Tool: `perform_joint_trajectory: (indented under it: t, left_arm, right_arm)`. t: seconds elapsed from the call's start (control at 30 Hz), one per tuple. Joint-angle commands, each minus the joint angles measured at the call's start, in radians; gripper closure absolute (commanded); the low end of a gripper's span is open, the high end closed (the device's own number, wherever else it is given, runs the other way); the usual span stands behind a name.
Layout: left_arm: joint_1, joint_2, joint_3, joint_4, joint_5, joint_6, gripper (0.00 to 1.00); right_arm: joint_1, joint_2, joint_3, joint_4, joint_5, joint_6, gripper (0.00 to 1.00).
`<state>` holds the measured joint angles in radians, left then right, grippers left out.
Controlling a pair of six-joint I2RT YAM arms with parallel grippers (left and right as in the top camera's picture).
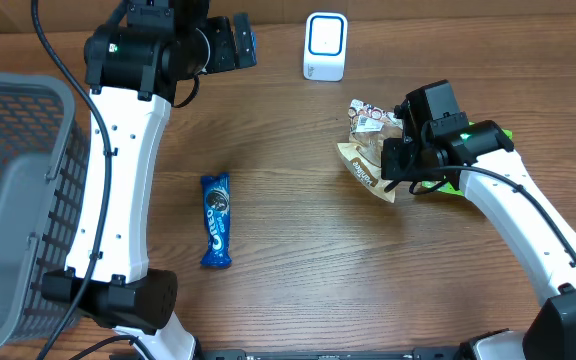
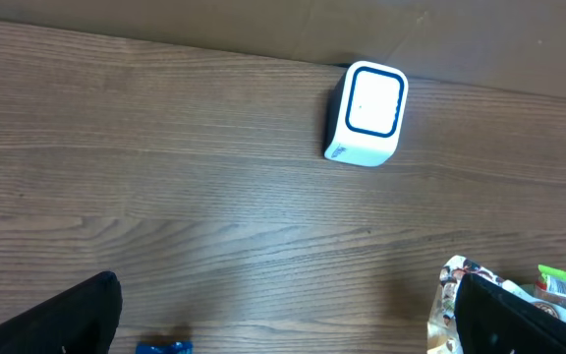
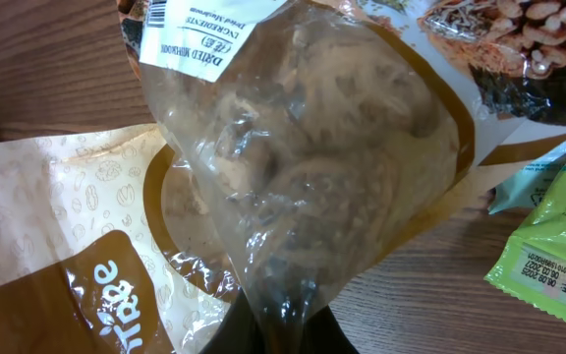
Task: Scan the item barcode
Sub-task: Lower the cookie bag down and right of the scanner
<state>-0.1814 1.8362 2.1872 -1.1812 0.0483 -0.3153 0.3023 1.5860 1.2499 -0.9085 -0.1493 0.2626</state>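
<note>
My right gripper (image 3: 288,329) is shut on the bottom edge of a clear bag of dried mushrooms (image 3: 303,147) with a white label at its far end. In the overhead view that gripper (image 1: 398,162) sits over a small pile of packets, with the bag (image 1: 368,120) reaching toward the scanner. The scanner, a white box with a blue-outlined face (image 1: 325,45), stands at the table's far edge. My left gripper (image 1: 233,42) hovers high to the left of the scanner (image 2: 367,113), open, its dark fingers (image 2: 77,315) wide apart with nothing between them.
A blue Oreo packet (image 1: 216,220) lies mid-table. A grey mesh basket (image 1: 8,200) fills the left side. Under the bag are a beige and brown packet (image 3: 57,246), a green packet (image 3: 548,256) and a packet picturing mushrooms (image 3: 499,49).
</note>
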Motion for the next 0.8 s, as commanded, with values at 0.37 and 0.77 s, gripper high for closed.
perform_joint_trajectory:
  t: [0.37, 0.77]
  left_arm:
    - [-0.002, -0.025, 0.018, 0.003, 0.003, -0.010, 0.00]
    - [-0.002, -0.025, 0.018, 0.003, 0.003, -0.010, 0.00]
  right_arm:
    - [-0.003, 0.055, 0.000, 0.021, -0.002, 0.003, 0.96]
    - [-0.003, 0.130, 0.000, 0.020, 0.017, 0.003, 0.58]
